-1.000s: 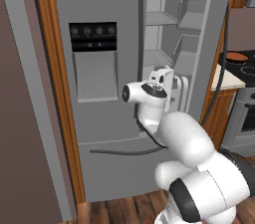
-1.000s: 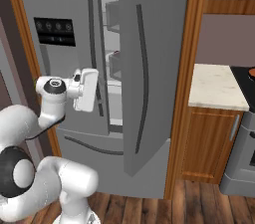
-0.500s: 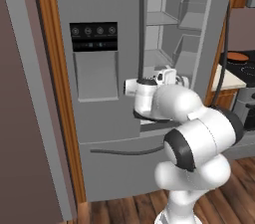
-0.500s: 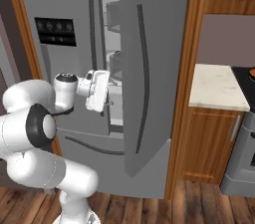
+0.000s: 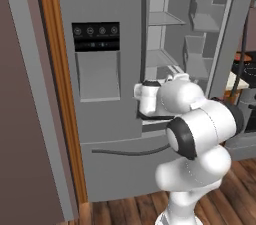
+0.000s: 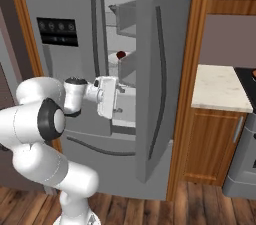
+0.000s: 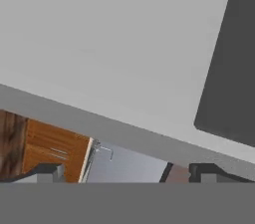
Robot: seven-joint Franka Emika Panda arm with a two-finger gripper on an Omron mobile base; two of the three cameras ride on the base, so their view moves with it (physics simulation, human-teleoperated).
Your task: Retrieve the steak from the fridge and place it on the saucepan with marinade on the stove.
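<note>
The fridge (image 5: 112,134) stands with its left door shut and its right door (image 6: 155,69) swung open, showing grey shelves and door bins. The steak (image 6: 120,55), a small dark red lump, lies on a shelf inside. My gripper (image 6: 116,100) hovers in front of the opening, below the steak and apart from it. In the hand view its fingertips (image 7: 47,170) stand wide apart, open and empty, facing a flat grey fridge surface. Far right, the saucepan with marinade (image 5: 242,59) sits on the stove (image 6: 247,76).
A pale counter (image 6: 215,89) over a wooden cabinet (image 6: 210,144) lies between the fridge and the stove. A wooden panel (image 5: 57,94) borders the fridge on the left. My own bulky arm (image 5: 200,129) folds close in front of the fridge.
The arm has folded inward and the hand has slid right along the fridge front, toward the open side. The jaws have stayed open.
</note>
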